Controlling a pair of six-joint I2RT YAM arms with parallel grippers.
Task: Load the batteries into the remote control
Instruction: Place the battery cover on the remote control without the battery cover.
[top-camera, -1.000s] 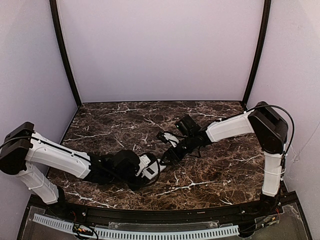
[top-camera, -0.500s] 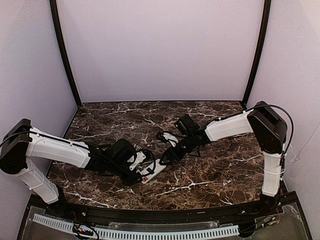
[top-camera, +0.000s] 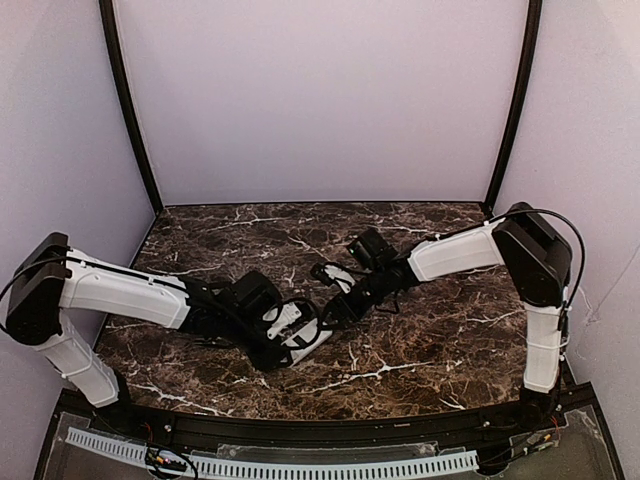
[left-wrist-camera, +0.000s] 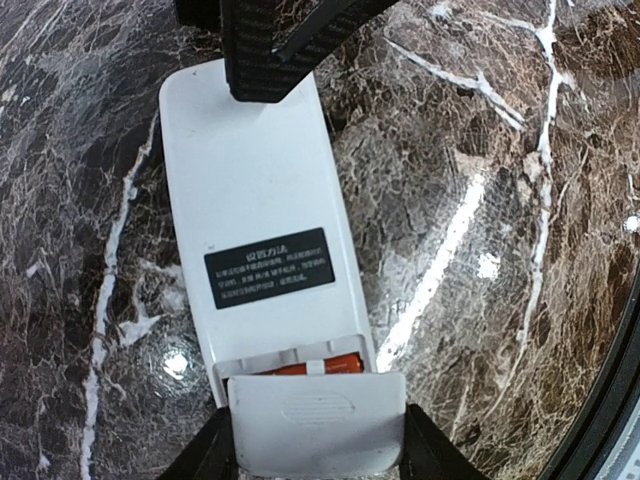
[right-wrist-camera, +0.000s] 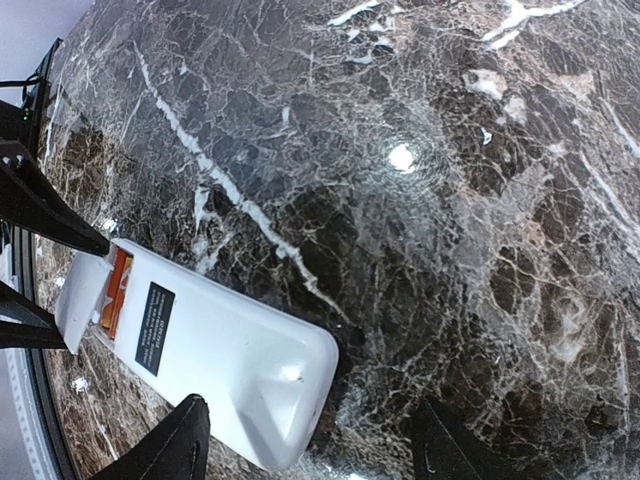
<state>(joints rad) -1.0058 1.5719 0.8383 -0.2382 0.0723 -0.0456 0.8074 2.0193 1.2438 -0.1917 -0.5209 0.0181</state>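
My left arm (top-camera: 120, 295) lies low and long, stretched from its base toward the remote (left-wrist-camera: 260, 190), which rests back-up on the bench (left-wrist-camera: 500, 150) between my two pincers. My right arm (top-camera: 455, 255) folds sharply at the elbow and slopes down to the remote's other end. My left pincer (left-wrist-camera: 318, 450) is drawn in on the small white cover (left-wrist-camera: 318, 420), one finger on each side of it, at the recess end of the remote; the cover sits only part-way over the recess. My right pincer (right-wrist-camera: 305, 450) stands wide, with the remote's rounded end between its fingers and just beside one of them. One black finger (left-wrist-camera: 262, 50) lies across that end, and I cannot tell whether it presses. The batteries (left-wrist-camera: 300, 368) sit in the remote's recess, showing only as a thin orange strip between the cover and the black label (left-wrist-camera: 268, 267), so I cannot count them. The label's print is too small to read. My left fingers are cut off by the frame edge, and from above my pincers hide most of the remote.
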